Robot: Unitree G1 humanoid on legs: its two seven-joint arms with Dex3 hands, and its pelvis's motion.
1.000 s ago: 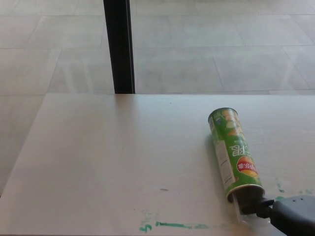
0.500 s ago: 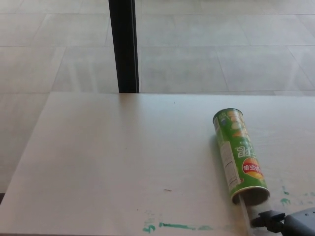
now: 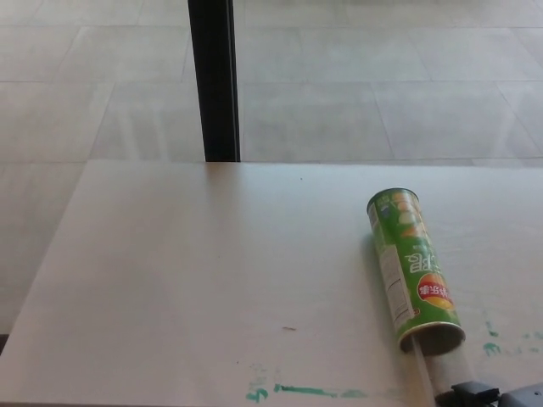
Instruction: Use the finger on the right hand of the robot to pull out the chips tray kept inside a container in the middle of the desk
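A green chips can lies on its side at the right of the pale desk, its open mouth facing me. A clear plastic tray sticks out of that mouth toward the desk's near edge. Only a dark tip and a grey sliver of my right hand show at the bottom right corner, at the tray's near end. Whether it touches the tray is hidden by the picture's edge. My left hand does not show.
A black post stands behind the desk's far edge, with tiled floor beyond. Green paint smears mark the desk's near edge, and more lie right of the can.
My right hand has drawn back toward the bottom edge, leaving the can's mouth. The clear tray now reaches farther out of the can. The view shifted slightly early on.
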